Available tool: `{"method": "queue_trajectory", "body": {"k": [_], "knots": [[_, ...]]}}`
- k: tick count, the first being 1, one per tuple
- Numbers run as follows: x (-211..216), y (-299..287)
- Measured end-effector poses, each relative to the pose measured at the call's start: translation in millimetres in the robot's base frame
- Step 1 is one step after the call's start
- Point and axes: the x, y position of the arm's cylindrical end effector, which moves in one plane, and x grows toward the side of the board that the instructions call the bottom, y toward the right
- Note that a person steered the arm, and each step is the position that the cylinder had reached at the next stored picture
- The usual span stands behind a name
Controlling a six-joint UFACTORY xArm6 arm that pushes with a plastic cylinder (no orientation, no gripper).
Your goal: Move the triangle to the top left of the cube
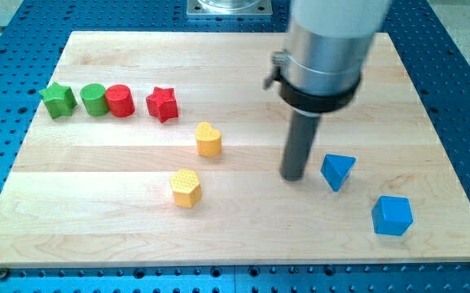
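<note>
Blue triangle (337,171) lies up-left of blue cube (392,216), apart.

My tip (292,177) rests on the wooden table (243,236), just to the view's left of the blue triangle (337,171), with a narrow gap between them. The blue cube (392,216) sits toward the view's bottom right of the triangle. Farther left lie a yellow heart (208,139) and a yellow hexagon (186,188). Along the upper left stand a green star (58,100), green cylinder (94,99), red cylinder (120,101) and red star (162,104).
</note>
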Motion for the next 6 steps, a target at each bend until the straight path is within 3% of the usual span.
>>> {"method": "queue_trajectory", "body": {"k": [1,2,4,6], "knots": [[-9,52],[30,83],[52,-3],[49,-14]]}}
